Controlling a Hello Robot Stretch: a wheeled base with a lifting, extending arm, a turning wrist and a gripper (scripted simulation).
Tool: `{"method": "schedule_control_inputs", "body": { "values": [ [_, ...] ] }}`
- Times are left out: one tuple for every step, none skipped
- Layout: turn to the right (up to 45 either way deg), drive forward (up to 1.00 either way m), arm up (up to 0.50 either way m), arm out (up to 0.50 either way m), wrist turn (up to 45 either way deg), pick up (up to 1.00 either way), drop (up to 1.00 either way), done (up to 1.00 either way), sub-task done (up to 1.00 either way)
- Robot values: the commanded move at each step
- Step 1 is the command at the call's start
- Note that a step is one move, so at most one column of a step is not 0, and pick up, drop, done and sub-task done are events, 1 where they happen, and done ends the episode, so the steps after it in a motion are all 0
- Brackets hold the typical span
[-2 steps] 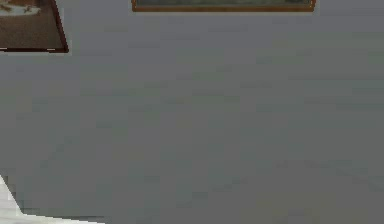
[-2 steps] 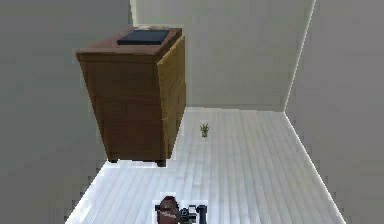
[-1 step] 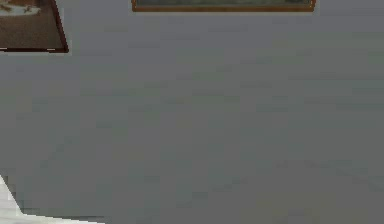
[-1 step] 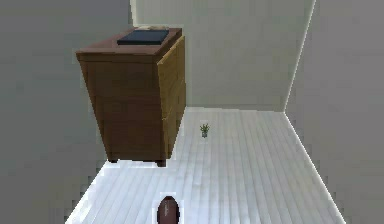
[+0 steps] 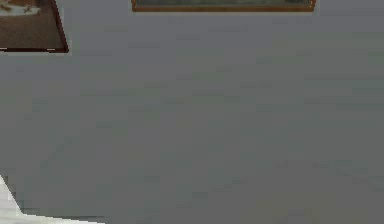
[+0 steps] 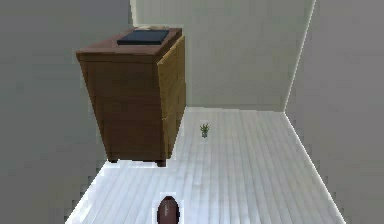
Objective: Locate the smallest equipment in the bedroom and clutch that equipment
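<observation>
Framed picture point(image 5: 222, 5) ahead; wooden dresser point(image 6: 135, 95) arm-side

Ahead of me the wall point(image 5: 200, 120) is plain flat grey. At the upper left of that view hangs a picture point(image 5: 30, 25), brownish inside a dark red-brown frame; at top centre, a second picture point(image 5: 222, 5) is grey-green, framed in lighter wood brown. To my side, the dresser point(image 6: 135, 95) is warm brown wood with darker horizontal lines, a black flat item point(image 6: 143, 39) on top. The floor point(image 6: 240, 170) is white with faint plank stripes, the small plant point(image 6: 204, 130) is green, and the rounded thing point(image 6: 168, 210) at bottom centre is dark reddish-brown.
</observation>
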Motion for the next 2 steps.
{"method": "schedule_control_inputs", "body": {
  "values": [
    [0.0, 0.00, 0.10, 0.00, 0.0, 0.00, 0.00, 0.00, 0.00],
    [0.0, 0.00, 0.00, 0.00, 0.0, 0.00, 0.00, 1.00, 0.00]
  ]
}}
